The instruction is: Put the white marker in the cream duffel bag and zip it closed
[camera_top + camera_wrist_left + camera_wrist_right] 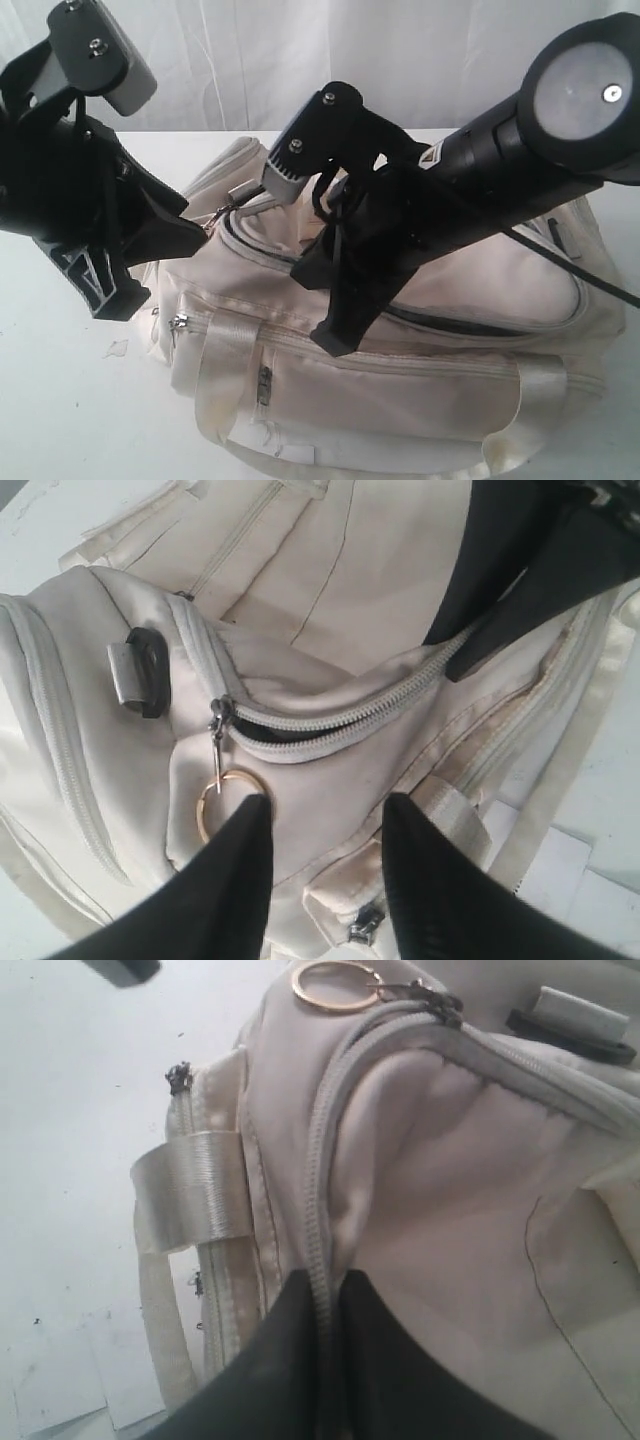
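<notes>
The cream duffel bag lies on the white table. Its top zip is partly open, showing a dark gap. The zip's slider carries a gold ring. My left gripper is part shut over the bag's end, and one fingertip overlaps the ring. My right gripper is shut on the zip edge of the bag's top opening, farther along from the slider. The white marker is not in view.
A black clip with a grey tab sits near the slider. Shiny webbing straps hang over the bag's front, beside a side pocket zip pull. A small scrap lies on the table.
</notes>
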`<state>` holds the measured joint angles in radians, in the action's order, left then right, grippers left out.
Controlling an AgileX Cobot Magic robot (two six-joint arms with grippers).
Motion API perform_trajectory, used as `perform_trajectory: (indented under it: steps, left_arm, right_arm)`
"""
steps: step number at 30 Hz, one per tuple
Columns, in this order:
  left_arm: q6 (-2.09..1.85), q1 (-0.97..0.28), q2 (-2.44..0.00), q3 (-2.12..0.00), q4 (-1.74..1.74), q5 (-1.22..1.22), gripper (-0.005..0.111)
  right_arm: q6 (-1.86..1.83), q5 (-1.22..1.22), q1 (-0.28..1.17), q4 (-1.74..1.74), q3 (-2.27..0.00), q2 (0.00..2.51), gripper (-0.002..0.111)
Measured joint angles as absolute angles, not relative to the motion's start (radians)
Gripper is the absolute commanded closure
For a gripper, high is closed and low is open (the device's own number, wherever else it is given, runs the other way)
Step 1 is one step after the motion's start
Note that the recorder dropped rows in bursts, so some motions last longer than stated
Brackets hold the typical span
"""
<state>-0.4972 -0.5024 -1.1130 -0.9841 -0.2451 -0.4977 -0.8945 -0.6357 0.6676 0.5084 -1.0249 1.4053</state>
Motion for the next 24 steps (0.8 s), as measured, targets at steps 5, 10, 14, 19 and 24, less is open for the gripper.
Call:
perform_trajectory:
  steps: [5, 10, 14, 19, 24]
  left_arm:
    - [-0.499, -0.502, -1.113, -0.984, -0.249, -0.499, 0.065]
    - [-0.501, -0.502, -1.113, -0.984, -0.250, -0.499, 0.065]
    - [-0.505, -0.502, -1.113, -0.984, -0.258, -0.499, 0.065]
    - [-0.505, -0.502, -1.113, -0.984, -0.264, -0.502, 0.065]
    - [-0.505, -0.502, -1.113, -0.984, -0.264, -0.502, 0.065]
  right_arm:
    - [-0.893, -0.656, 0.668, 0.497, -1.025, 1.399, 0.103]
    - [-0.891, -0.678, 0.668, 0.495, -1.025, 1.399, 0.096]
    - [-0.891, -0.682, 0.668, 0.495, -1.025, 1.399, 0.096]
    - [-0.891, -0.680, 0.668, 0.491, -1.025, 1.399, 0.095]
    - [-0.891, -0.684, 0.668, 0.491, -1.038, 1.399, 0.093]
